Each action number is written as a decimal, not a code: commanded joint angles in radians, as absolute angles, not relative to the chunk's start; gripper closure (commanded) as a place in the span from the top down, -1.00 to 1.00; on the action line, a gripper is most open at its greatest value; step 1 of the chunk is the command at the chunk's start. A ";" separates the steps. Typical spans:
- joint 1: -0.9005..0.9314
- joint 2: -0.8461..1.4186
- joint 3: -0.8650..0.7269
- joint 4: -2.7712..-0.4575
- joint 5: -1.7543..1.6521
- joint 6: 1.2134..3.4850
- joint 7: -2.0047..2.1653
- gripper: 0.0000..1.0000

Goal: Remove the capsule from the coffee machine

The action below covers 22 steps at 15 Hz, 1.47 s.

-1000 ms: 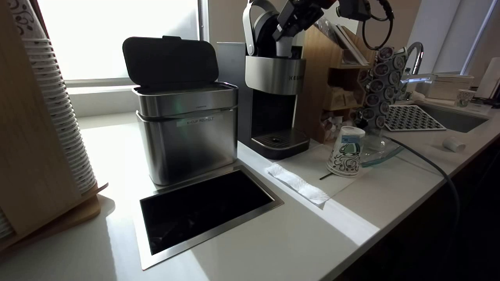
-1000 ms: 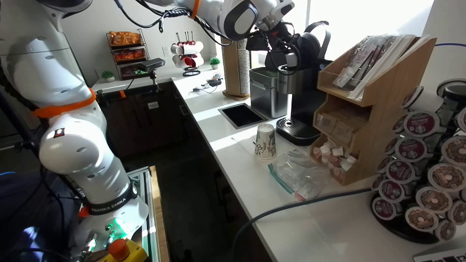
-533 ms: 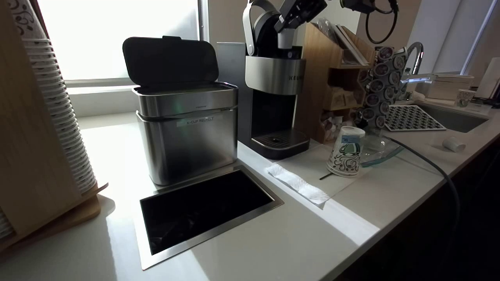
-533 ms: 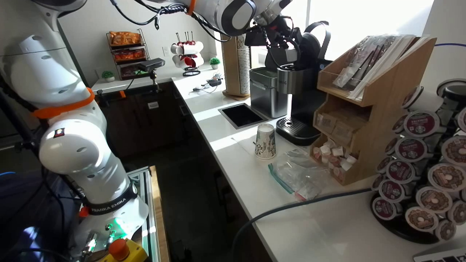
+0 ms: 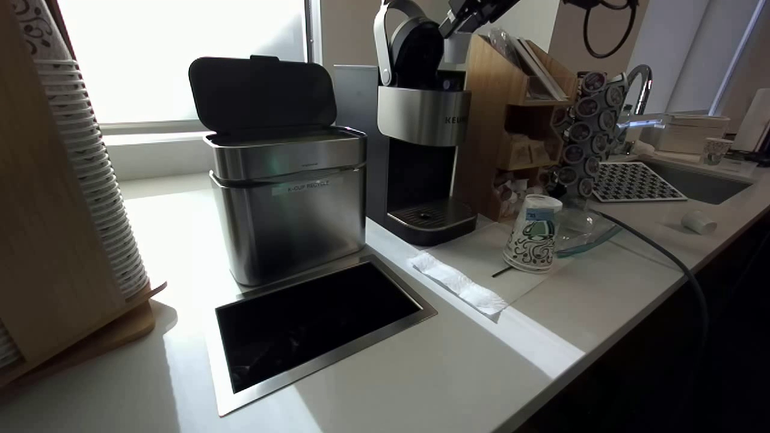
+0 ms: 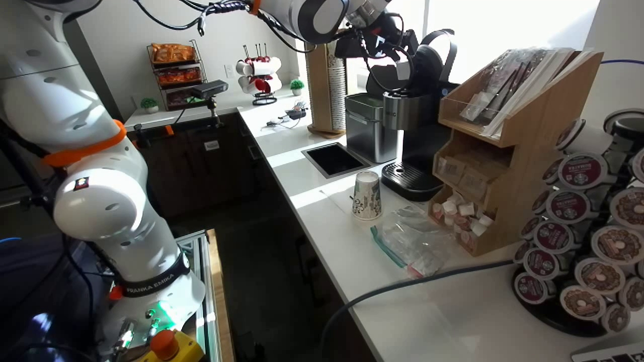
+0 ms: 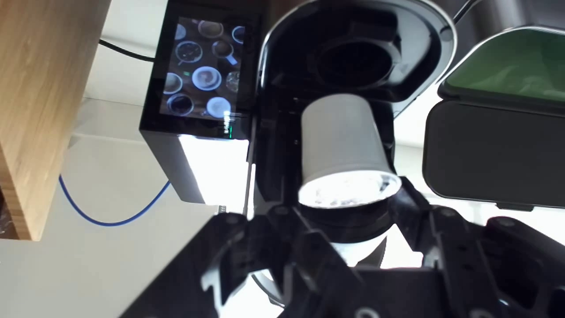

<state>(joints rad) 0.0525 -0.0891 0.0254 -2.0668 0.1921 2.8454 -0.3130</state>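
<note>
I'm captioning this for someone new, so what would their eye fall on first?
Most likely the pale capsule, held in the gripper near the middle of the wrist view. Then perhaps the coffee machine, its top opened up, in both exterior views, and the steel bin beside it, its black lid standing open too.

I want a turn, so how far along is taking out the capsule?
Done: the Keurig coffee machine stands open, and the capsule is out. In hand: the jaws are shut on it, up high. Left: setting it down, perhaps in the open K-Cup recycle bin.
</note>
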 commanded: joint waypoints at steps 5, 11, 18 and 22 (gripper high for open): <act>0.041 -0.172 -0.014 -2.127 0.208 2.820 -0.308 -0.42; 0.030 -0.098 -0.044 -2.047 0.206 2.796 -0.291 -0.42; 0.029 0.000 -0.064 -1.920 0.218 2.767 -0.273 -0.42; 0.024 0.046 -0.072 -1.856 0.213 2.749 -0.259 -0.42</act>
